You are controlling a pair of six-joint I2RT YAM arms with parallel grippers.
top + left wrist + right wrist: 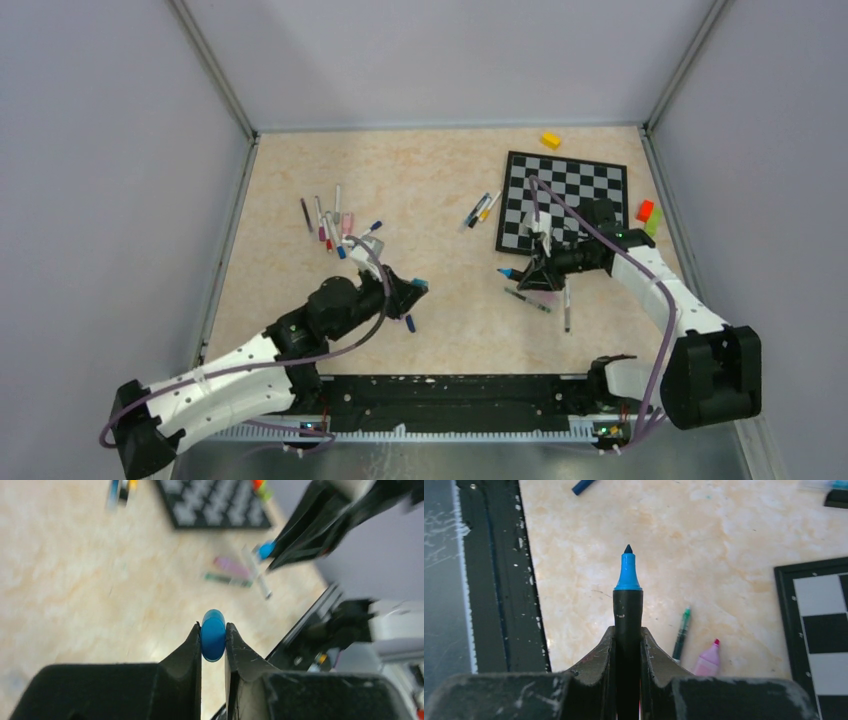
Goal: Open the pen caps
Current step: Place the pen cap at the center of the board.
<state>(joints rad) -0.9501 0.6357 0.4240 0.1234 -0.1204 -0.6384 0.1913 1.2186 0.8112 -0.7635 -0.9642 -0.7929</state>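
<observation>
left gripper pinches blue cap — likely light, slick, stubby | right gripper clamps uncapped pen by its barrel — stiff, thin; squeeze flanks squarely

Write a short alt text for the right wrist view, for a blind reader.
The right gripper is shut on a black pen whose bare blue tip points away over the table. A green pen and a pink piece lie at the right, near a chessboard.

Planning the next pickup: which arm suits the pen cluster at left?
Likely left. The left claw, shut on the small blue plastic cap, is close to that pen cluster; the right claw, holding the black blue-tipped pen, is by the chessboard.
</observation>
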